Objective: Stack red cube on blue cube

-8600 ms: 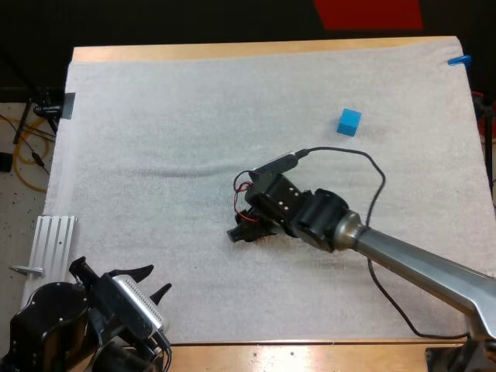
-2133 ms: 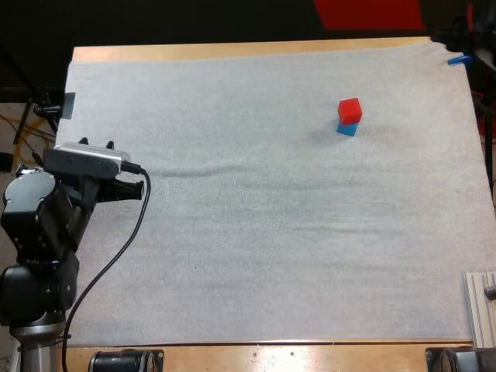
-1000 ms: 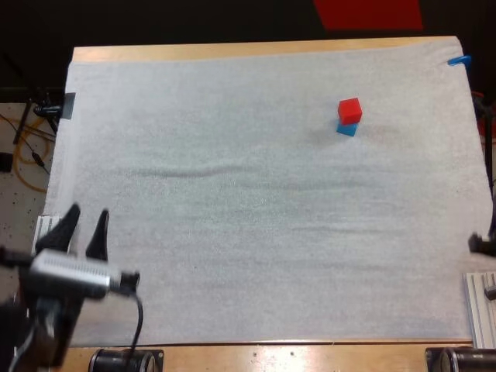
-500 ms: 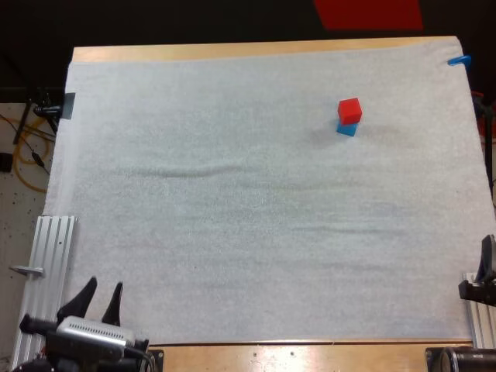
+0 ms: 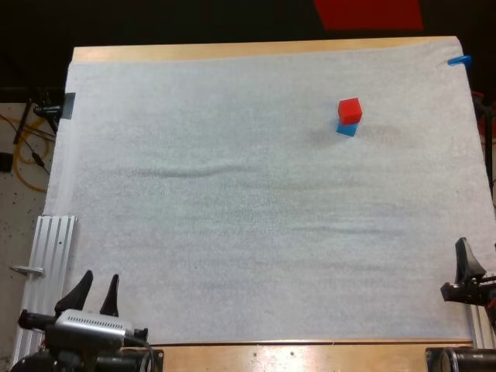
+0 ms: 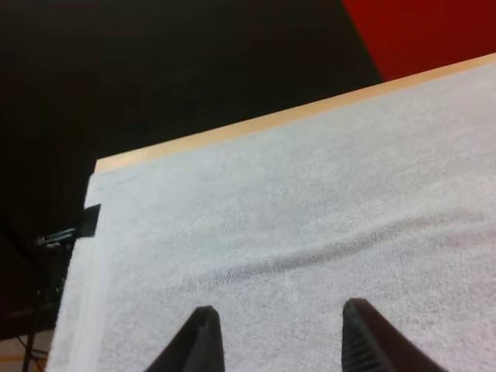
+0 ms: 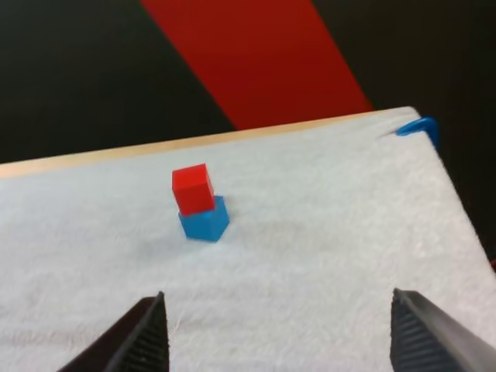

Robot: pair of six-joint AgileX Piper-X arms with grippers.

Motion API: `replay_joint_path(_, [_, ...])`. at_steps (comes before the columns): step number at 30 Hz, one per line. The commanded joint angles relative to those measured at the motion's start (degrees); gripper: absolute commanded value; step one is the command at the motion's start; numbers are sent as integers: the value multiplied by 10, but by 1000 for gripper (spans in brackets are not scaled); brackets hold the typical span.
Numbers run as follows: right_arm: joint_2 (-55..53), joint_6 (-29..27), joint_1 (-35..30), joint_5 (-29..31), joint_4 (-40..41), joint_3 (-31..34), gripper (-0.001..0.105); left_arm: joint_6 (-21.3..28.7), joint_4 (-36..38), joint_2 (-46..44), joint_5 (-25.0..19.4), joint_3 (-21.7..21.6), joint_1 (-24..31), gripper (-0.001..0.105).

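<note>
high above the tabletop's point(image 5: 232, 51) white mat point(image 5: 232, 201), the left gripper point(image 5: 99, 277) and right gripper point(image 7: 277, 304) hover at the near edge, fingers apart and empty, while the red cube point(image 5: 349, 109) rests atop the blue cube point(image 5: 346, 129) at far right, so the stack looks done and no further move seems needed.

A white mat point(image 5: 232, 232) covers the wooden table point(image 5: 232, 49); perhaps pale floor point(image 5: 14, 225) lies alongside.

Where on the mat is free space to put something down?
Only the far right is taken: red cube on blue cube. The white mat is bare everywhere left of them and along the near edge between left gripper and right gripper.
</note>
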Motion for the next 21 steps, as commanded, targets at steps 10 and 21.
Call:
replay_joint_path(10, [-25,-8,0,-28,-3,20,59,-17,-39,-79,-5,94,0,37])
replay_joint_path(21, [-25,-7,0,-50,86,-5,59,-37,-56,-79,-1,114,0,37])
